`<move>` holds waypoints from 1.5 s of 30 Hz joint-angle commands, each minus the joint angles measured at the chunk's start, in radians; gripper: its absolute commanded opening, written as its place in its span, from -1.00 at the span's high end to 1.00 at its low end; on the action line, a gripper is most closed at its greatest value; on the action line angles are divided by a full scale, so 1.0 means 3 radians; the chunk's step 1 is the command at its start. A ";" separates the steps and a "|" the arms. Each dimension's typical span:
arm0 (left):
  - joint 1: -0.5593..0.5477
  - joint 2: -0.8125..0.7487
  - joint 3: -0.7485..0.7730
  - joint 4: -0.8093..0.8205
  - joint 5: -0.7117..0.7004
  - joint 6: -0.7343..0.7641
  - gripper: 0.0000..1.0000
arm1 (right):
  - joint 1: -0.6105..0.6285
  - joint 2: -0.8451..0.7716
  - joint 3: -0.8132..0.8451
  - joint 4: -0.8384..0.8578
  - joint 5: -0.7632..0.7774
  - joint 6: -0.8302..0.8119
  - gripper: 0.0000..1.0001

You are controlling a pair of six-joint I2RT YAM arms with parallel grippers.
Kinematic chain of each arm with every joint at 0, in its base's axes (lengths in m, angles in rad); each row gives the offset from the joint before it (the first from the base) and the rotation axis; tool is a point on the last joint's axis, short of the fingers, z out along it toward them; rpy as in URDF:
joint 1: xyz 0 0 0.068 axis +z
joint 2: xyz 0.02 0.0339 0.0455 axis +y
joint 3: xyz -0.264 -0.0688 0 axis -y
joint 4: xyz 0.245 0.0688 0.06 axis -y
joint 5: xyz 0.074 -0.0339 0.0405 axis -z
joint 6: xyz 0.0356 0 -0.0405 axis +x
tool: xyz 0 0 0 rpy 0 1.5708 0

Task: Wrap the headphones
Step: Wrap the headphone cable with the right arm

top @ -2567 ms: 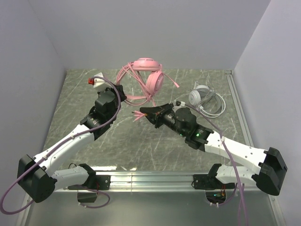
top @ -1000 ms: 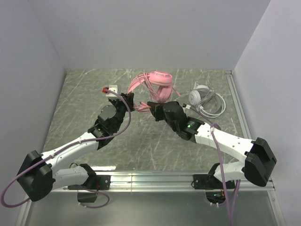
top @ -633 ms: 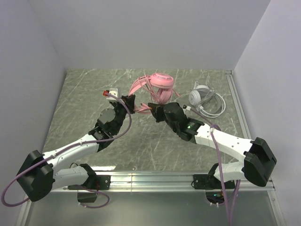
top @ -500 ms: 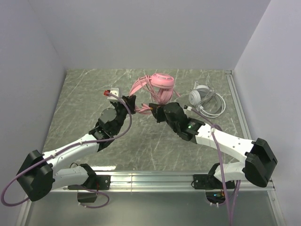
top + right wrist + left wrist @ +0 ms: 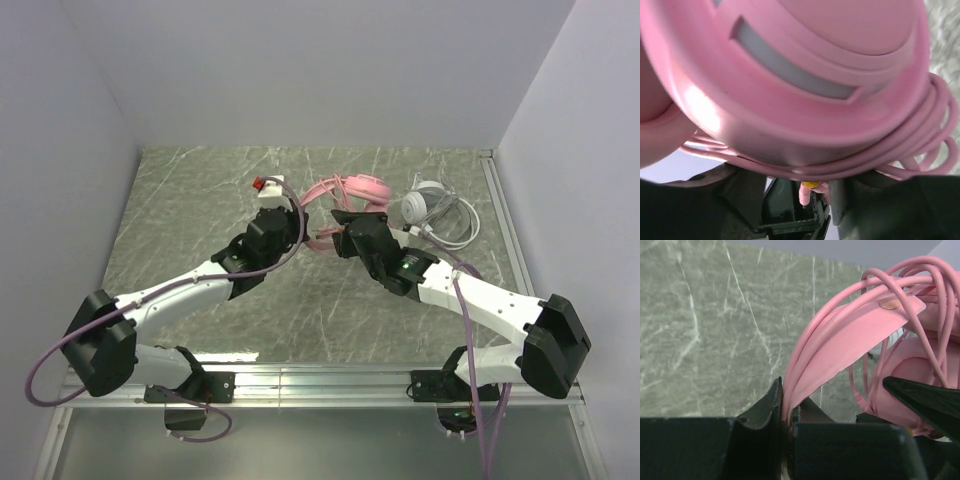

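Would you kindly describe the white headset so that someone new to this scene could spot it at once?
Start from the green marbled table and go to its far right part, near the side rail. There, just right of the pink headset, lies the white headset. It is the smaller, white-grey one, with a thin white cord looped beside it.

The all-pink over-ear headset [image 5: 362, 188], its long pink cord [image 5: 900, 155] looped around headband and cup, is far-centre, possibly lifted. Just right, the white-grey, round-cupped, thin-corded headset [image 5: 424, 206] lies on the table [image 5: 180, 200].
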State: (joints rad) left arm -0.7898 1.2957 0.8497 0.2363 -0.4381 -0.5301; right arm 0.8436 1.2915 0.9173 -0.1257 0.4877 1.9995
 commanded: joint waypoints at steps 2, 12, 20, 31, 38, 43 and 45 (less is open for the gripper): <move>0.0009 0.0053 0.0276 0.0143 0.0371 -0.0488 0.99 | -0.0031 -0.0158 0.0072 -0.0174 0.0292 0.1731 -0.15; 0.0296 0.0487 0.0670 -0.0465 0.0872 -0.0973 0.99 | 0.0015 -0.0291 0.0056 -0.0633 0.0236 0.1695 -0.13; 0.0363 0.0651 0.0772 -0.0547 0.1005 -0.1005 0.99 | 0.0021 -0.0051 0.0286 -0.0936 0.0026 0.1629 -0.58; 0.0363 0.0672 0.0834 -0.0655 0.0954 -0.0989 0.99 | 0.0021 0.0052 0.0634 -0.1330 -0.0117 0.1394 -0.56; 0.0363 0.0651 0.0798 -0.0619 0.0913 -0.0943 0.99 | 0.0016 0.0067 0.0685 -0.1396 -0.0107 0.1312 0.33; 0.0357 0.0636 0.0773 -0.0573 0.0867 -0.0892 0.99 | 0.0021 0.0133 0.0772 -0.1498 -0.0072 0.1327 0.55; 0.0352 0.0605 0.0727 -0.0548 0.0852 -0.0902 0.99 | 0.0021 0.0169 0.0884 -0.1666 -0.0010 0.1347 0.56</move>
State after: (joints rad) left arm -0.6792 1.5158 1.0309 -0.0700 -0.1841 -0.7723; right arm 0.8444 1.3285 1.1015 -0.5587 0.4255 1.9961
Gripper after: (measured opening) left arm 0.095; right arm 0.230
